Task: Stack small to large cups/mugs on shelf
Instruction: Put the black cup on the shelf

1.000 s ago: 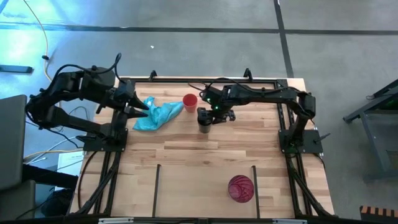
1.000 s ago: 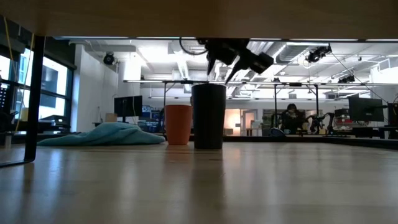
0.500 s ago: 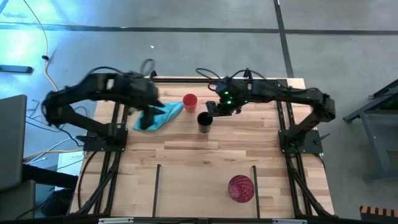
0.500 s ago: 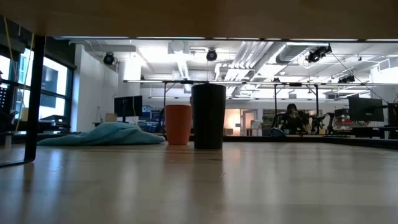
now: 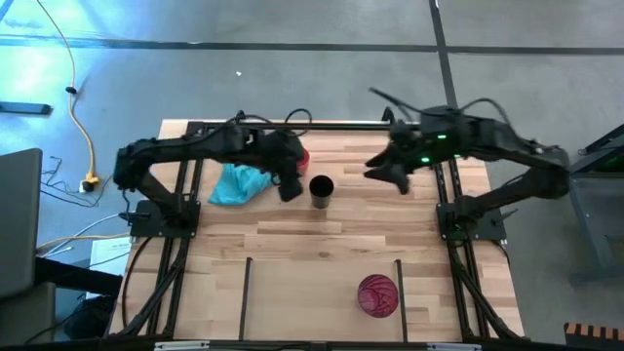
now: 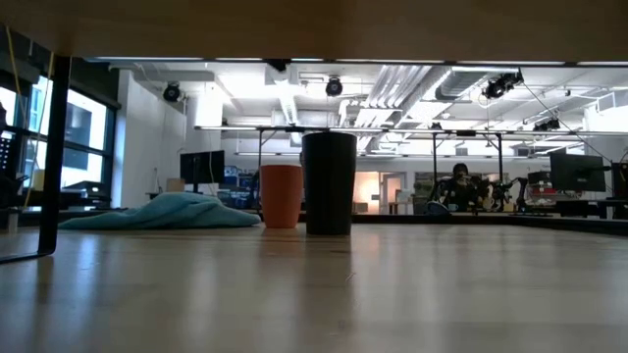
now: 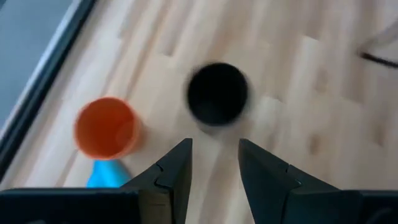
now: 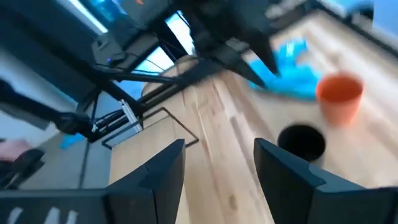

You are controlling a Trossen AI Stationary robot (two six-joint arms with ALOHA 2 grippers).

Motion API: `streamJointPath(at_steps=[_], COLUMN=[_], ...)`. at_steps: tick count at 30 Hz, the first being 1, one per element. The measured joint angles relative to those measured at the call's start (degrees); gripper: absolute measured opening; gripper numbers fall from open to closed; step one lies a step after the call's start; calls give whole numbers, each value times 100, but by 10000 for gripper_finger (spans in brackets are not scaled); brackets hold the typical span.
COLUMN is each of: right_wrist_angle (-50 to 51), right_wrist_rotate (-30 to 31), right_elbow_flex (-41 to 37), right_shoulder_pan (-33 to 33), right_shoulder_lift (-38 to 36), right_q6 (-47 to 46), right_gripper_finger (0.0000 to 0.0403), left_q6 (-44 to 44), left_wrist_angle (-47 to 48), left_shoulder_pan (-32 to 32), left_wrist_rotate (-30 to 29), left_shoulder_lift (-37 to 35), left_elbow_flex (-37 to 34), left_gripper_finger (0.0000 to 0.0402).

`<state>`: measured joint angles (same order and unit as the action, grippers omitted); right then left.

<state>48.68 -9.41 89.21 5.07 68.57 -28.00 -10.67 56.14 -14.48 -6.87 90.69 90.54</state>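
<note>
The small orange cup [image 5: 300, 156] and the black cup [image 5: 321, 189] stand upright side by side on their bases at the far middle of the table; the low view shows the orange cup [image 6: 282, 196] and the black cup [image 6: 329, 183]. The red-pink cup [image 5: 377, 295] sits on the plank shelf [image 5: 312, 292] near the front edge, next to the right black bar [image 5: 398, 285]. My left gripper [image 5: 291, 189] hangs open above the table just left of the black cup [image 7: 217, 93], holding nothing [image 7: 214, 158]. My right gripper [image 5: 376, 174] is open and raised, right of the cups [image 8: 217, 165].
A light-blue cloth [image 5: 239, 182] lies crumpled at the far left, under my left arm. The left black bar [image 5: 246, 285] marks the shelf's other side. Bare wood [image 5: 322, 234] lies between the cups and the shelf.
My left gripper has swung from the table's left edge over the cloth toward the cups, sinking and tipping further down. My right gripper has risen from just above the black cup, rolled, and drawn back toward the table's right edge. The cups have stayed put.
</note>
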Motion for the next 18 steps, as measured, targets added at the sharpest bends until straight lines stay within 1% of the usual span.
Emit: streamJointPath(at_steps=[4,10,13,18], right_wrist_angle=[-6,9,48,66], right_wrist_rotate=[36,219,324,334], right_elbow_flex=[2,2,2,2], right_shoulder_pan=[-176,-410,-487,-489], right_shoulder_lift=[-495,-971,-1103,-1177], right_q6=[849,1783,1975,2055], right_gripper_finger=[184,184,184,184], left_q6=[-364,-641,-753,-1265], left_wrist_angle=[-130,-219,-222,-258], left_shoulder_pan=[-260,-450,-551,-732], left_wrist_rotate=[-4,477,789,1178], left_shoulder_lift=[305,640,797,1009], left_elbow_flex=[1,2,2,2], left_gripper_finger=[117,118,118,118])
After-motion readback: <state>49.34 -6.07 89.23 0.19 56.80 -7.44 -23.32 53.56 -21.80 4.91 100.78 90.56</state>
